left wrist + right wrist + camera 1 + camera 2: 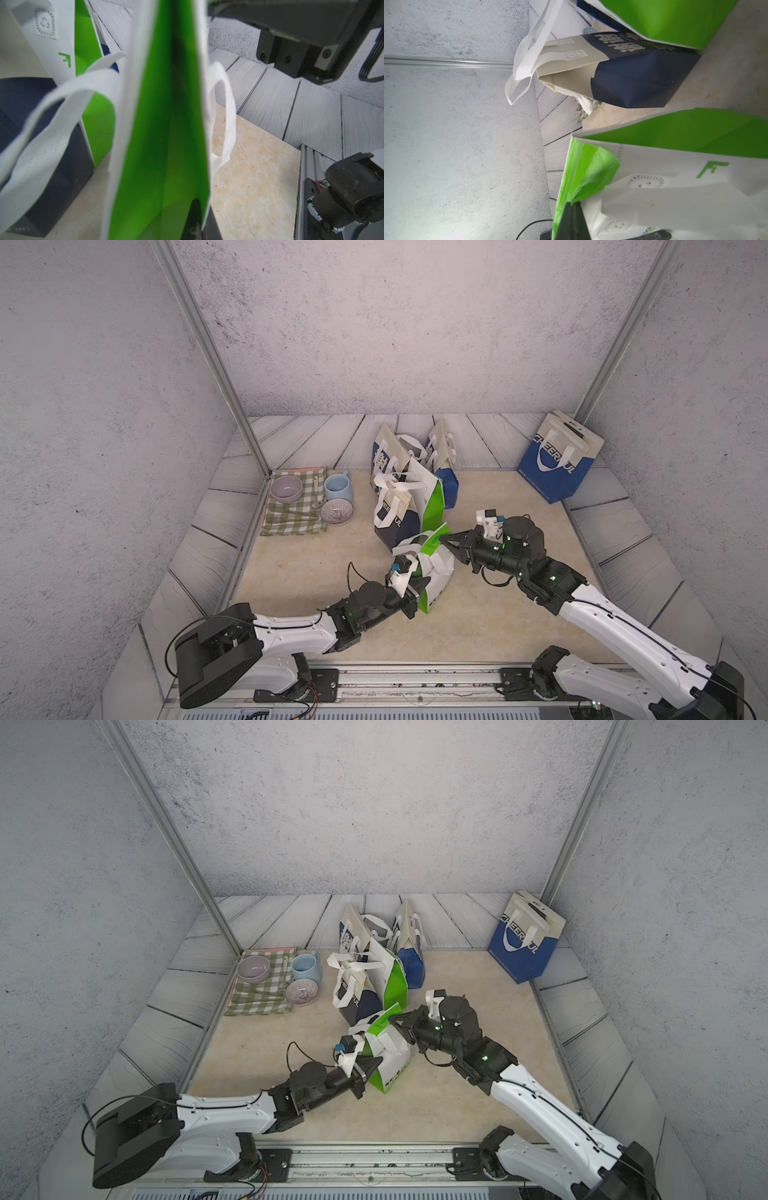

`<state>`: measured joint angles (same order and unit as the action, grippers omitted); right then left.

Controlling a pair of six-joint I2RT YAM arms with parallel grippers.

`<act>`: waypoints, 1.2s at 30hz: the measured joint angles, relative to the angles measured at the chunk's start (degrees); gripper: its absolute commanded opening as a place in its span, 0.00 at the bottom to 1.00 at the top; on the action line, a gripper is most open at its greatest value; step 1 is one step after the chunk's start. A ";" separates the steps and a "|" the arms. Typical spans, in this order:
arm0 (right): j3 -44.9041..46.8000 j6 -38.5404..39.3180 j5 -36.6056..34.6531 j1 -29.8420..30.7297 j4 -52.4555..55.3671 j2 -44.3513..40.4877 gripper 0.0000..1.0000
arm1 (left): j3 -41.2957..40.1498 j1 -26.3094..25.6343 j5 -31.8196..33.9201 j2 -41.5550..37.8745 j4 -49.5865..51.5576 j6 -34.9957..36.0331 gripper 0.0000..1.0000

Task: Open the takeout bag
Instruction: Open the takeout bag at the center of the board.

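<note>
Mid-table, the takeout bag (pixel 438 572) is standing with the left gripper (pixel 424 584) clamping its near green side and the right gripper (pixel 444 540) pinching its top rim; a navy bag (pixel 399 526) and another green bag (pixel 434 502) are crowding just behind

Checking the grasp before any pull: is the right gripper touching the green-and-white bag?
Touching. The right wrist view shows the right gripper, jaws shut, pinching the green side fold of the green-and-white bag at its mouth.
</note>
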<state>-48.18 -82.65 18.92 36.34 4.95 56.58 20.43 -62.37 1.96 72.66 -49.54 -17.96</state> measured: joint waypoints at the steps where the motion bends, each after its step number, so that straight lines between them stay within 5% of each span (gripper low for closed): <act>1: -0.17 0.11 0.02 -0.11 -0.04 0.00 0.00 | 0.00 0.00 0.00 0.00 -0.02 0.00 0.00; 12: -2.60 0.46 0.00 -0.70 -3.61 -0.02 0.00 | 0.00 -0.07 -0.79 0.00 0.50 0.00 0.00; 17: -2.78 2.89 0.02 -0.92 -0.94 -0.17 0.31 | 0.00 -0.07 -0.92 0.00 0.52 0.00 0.00; 20: -2.29 4.17 0.35 -0.96 0.13 -0.74 0.40 | 0.00 -0.07 -0.90 -0.09 0.70 0.02 0.00; 36: 2.43 5.75 2.21 -0.94 2.93 -2.67 0.45 | 0.00 -0.07 -0.94 -0.31 1.09 0.02 0.00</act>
<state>-45.76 -76.90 21.12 35.40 7.88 53.91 20.43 -62.43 1.02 72.36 -48.45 -17.93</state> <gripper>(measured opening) 0.449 0.049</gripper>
